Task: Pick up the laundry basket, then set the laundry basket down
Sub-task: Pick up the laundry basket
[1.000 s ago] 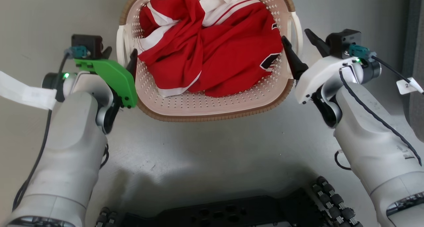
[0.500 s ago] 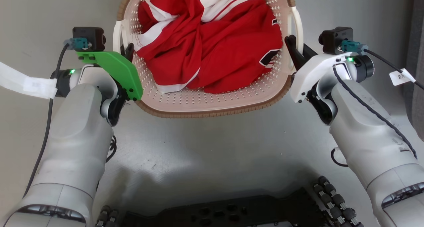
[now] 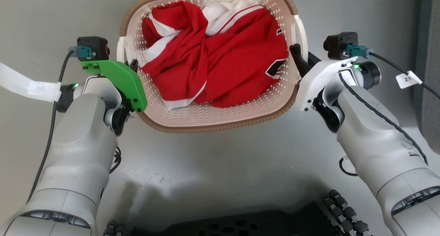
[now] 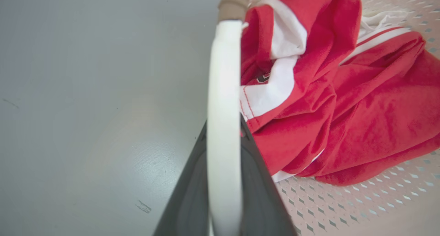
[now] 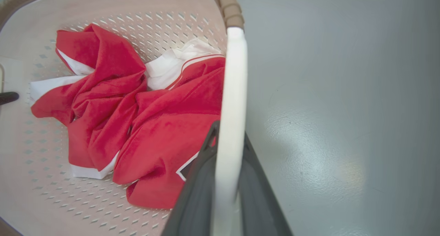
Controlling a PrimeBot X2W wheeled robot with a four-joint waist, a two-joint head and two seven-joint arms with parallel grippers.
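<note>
The laundry basket is straight ahead between my two arms, above the grey floor; whether it touches the floor I cannot tell. My left gripper pinches the white left handle, one dark finger on each side of it. My right gripper clamps the right handle the same way. A crumpled red and white garment lies inside the basket.
</note>
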